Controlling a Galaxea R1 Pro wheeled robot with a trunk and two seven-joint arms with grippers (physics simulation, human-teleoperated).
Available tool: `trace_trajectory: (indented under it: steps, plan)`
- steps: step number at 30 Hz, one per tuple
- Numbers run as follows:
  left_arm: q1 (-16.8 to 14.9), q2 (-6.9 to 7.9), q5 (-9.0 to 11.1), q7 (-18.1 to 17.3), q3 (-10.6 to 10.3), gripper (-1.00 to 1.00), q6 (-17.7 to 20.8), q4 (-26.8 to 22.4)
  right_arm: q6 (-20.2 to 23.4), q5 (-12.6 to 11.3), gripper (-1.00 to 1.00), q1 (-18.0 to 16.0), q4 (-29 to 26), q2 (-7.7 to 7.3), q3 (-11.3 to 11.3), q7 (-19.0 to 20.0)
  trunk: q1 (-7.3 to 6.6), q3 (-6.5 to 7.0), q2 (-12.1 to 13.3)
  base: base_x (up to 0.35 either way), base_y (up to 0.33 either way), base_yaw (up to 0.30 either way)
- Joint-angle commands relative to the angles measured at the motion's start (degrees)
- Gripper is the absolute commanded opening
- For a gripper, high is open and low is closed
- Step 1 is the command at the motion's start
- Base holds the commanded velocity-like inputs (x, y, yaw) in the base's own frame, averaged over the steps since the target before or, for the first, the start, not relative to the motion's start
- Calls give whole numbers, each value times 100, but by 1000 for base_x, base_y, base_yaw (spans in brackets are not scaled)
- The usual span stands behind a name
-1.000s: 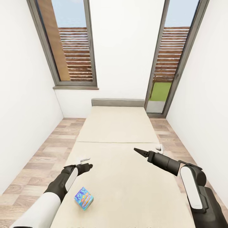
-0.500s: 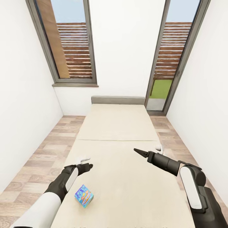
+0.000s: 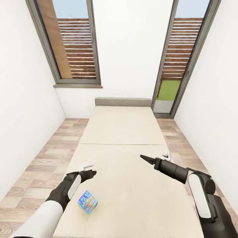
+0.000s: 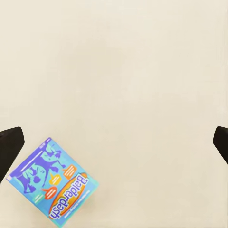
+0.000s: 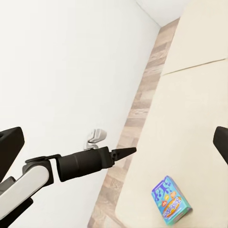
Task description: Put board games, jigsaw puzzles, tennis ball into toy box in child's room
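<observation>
One small blue board game lies flat on the bed; my left gripper hangs spread wide above it for the pickup, my right gripper open and empty.

The bed runs lengthwise away from the robot, its headboard at the far end against the back wall. A window stands behind the headboard to its left, and a glass door behind it to its right. Floor lies along both long sides of the bed. The small board game lies on the bed near its left edge, at the near end. The left gripper hangs over the bed just beyond the game; the right gripper is over the bed's right half, well apart from the game.
</observation>
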Motion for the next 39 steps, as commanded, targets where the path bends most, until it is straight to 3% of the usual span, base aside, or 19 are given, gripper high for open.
trace_trajectory:
  steps: [1, 10, 17, 20, 30, 39]
  plan:
    - [-3, 2, 53, 30, -12, 100, 28, -11, 32, 15, 100, -6, -2, 3, -10, 30, 3, -21, -12, 0, 0, 0]
    - [-3, 10, 45, 18, -21, 100, 36, -34, 32, 7, 100, -6, -7, -14, -22, 37, 3, -106, -12, 0, 0, 0]
    - [-3, 7, -493, 39, -14, 100, 34, -169, 29, 11, 100, -6, -7, -4, -23, 32, 3, -172, -12, 0, 0, 0]
    - [-3, 13, -581, 48, 2, 100, 39, -220, 29, 10, 100, -6, -4, -14, -27, 35, 3, -200, -12, 0, 0, 0]
    - [-3, 216, -629, 162, 15, 100, 45, -432, 25, 16, 100, -6, -6, -4, -12, 26, 3, -295, -12, 0, 0, 0]
    - [-3, 253, -639, 185, -37, 100, 20, -437, 16, 28, 100, -6, -11, -1, 11, -6, 3, -380, -12, 0, 0, 0]
